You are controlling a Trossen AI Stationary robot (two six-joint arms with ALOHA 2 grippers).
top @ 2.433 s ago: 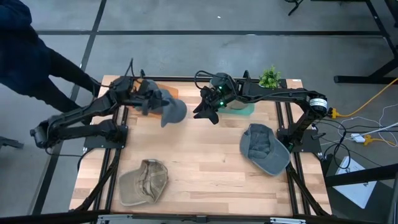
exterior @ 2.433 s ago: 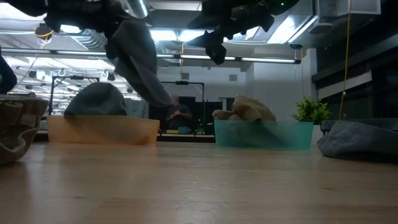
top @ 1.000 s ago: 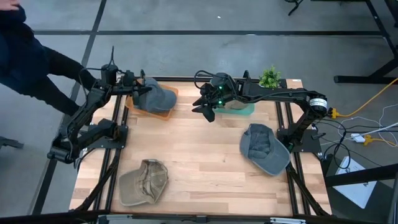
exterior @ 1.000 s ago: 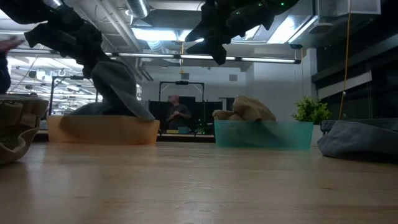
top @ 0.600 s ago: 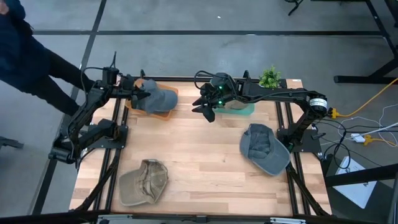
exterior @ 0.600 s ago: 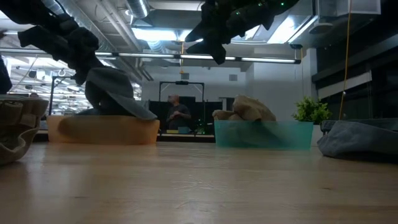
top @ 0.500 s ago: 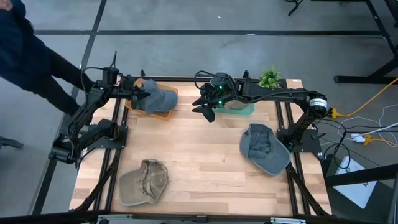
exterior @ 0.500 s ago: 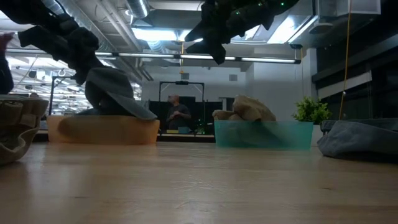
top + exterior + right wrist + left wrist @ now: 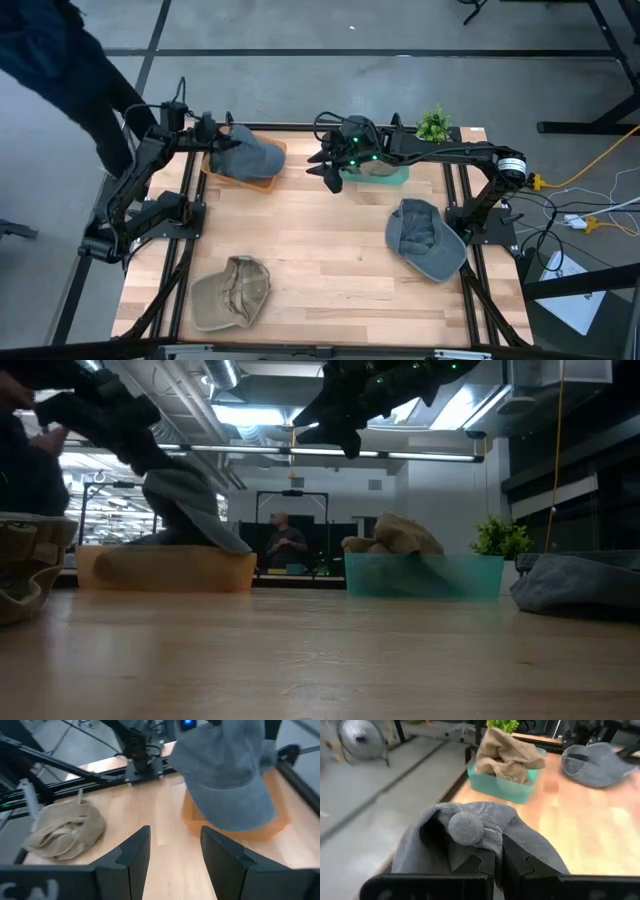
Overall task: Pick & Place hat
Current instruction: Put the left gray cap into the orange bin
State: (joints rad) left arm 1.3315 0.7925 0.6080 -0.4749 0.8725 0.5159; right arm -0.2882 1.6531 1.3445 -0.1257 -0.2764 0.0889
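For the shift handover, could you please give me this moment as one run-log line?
left claw: shut on grey fabric cap | cap: over orange plastic bin | right claw: open, empty, beside teal bin

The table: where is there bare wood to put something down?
The wide middle of the table, between the tan cap and the grey cap, is bare. The back edge is crowded: orange bin, teal bin and both arms.

table centre (image 9: 320, 250) free; orange bin (image 9: 262, 177), teal bin (image 9: 385, 178) block rear.

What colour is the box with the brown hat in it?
Teal green box, seen best in the left wrist view, with the tan hat inside.
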